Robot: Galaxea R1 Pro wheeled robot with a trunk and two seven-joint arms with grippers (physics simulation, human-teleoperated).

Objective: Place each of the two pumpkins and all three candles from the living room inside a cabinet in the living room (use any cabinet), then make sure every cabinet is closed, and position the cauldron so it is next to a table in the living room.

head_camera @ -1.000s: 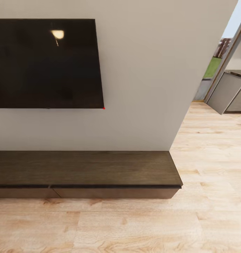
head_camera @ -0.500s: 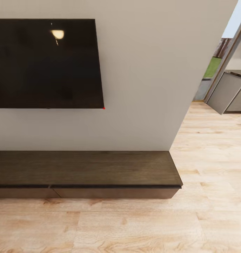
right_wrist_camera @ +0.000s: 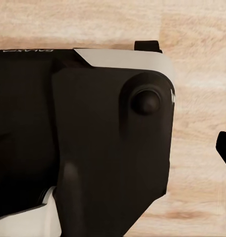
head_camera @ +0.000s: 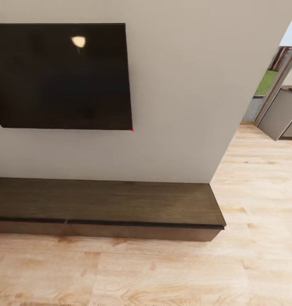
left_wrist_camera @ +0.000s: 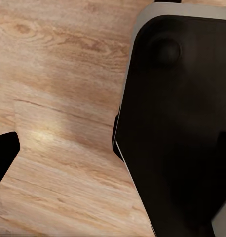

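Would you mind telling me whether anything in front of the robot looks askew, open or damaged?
Nothing stands out: the long dark-brown wood cabinet has its drawer fronts flush and shut, and the black wall-mounted screen hangs intact above it.

Wall-mtd TV (head_camera: 63,76), beige wall (head_camera: 184,97), lt wood floor (head_camera: 163,272), doorway rt (head_camera: 275,80)

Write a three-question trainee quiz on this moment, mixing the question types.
1. True or false: the drawer fronts of the cabinet are shut.
2. What hangs on the wall above it? A) mirror B) television C) shelf
3. What is the floor made of?

Key: 1 true; 2 B; 3 light wood planks.
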